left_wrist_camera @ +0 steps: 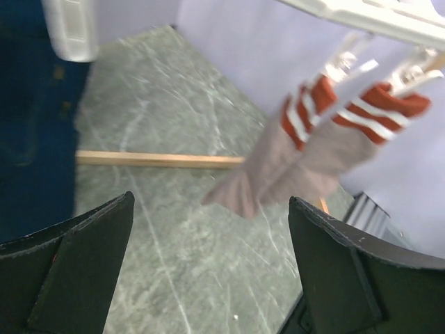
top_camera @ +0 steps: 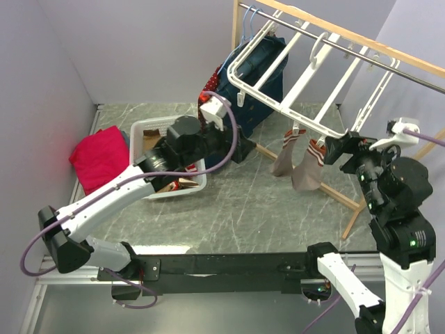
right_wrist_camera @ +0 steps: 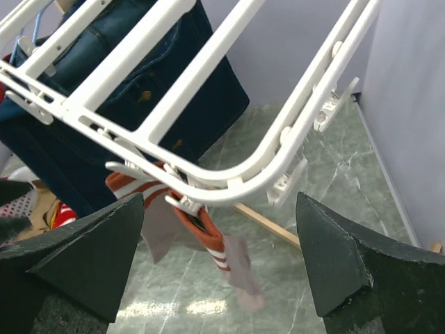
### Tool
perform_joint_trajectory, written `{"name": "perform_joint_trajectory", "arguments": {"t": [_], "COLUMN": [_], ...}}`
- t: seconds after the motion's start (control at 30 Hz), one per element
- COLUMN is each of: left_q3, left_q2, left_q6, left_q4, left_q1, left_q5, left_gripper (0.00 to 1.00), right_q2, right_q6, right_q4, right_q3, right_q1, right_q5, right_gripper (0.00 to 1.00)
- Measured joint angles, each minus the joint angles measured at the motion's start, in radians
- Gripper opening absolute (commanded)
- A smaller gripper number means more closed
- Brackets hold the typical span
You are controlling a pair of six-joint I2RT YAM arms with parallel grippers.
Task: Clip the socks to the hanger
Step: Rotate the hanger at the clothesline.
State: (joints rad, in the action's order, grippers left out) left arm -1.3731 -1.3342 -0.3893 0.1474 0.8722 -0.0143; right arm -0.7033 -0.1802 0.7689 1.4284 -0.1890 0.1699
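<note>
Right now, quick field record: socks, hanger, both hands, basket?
clipped: two taupe fabric socks with red-and-white striped cuffs, hung by the cuffs
on: large white plastic drying hanger, clips at its near corner
left hand: open, empty, facing the socks
right hand: open, empty, close to that corner
nearby: white plastic laundry basket, contents unclear

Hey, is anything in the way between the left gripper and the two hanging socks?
Nothing visible. The open left gripper faces the socks, which hang clipped to the hanger with only air between; the wooden bar runs lower, by the floor.
</note>
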Motion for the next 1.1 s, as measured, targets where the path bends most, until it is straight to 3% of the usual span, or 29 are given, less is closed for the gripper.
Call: {"name": "perform_joint_trajectory", "arguments": {"t": [0.23, 0.73, 0.93, 1.1], "left_q3": [-0.106, -0.489, -0.541, -0.585], "left_q2": [-0.100, -0.331, -0.386, -0.415], "left_q6": [0.011, 0.003, 0.005, 0.007], "left_q4": [0.010, 0.087, 0.138, 0.174], "left_q1": [0.058, 0.046, 0.011, -0.017], "left_q5": [0.000, 0.122, 0.157, 0.163], "left_gripper": [0.99, 0.58, 0.50, 0.50], "right_q2": [-0.100, -0.190, -0.159, -0.117], "right_q6": [-0.001, -0.004, 0.011, 0.023], "right_q4": [0.021, 0.084, 0.071, 0.050], "right_q3": [0.108, 0.208, 0.154, 0.095], "right_q1": [0.000, 0.036, 0.038, 0.039], "right_q5": [0.003, 0.016, -0.080, -0.187], "right_gripper": [0.97, 0.94, 0.88, 0.85]}}
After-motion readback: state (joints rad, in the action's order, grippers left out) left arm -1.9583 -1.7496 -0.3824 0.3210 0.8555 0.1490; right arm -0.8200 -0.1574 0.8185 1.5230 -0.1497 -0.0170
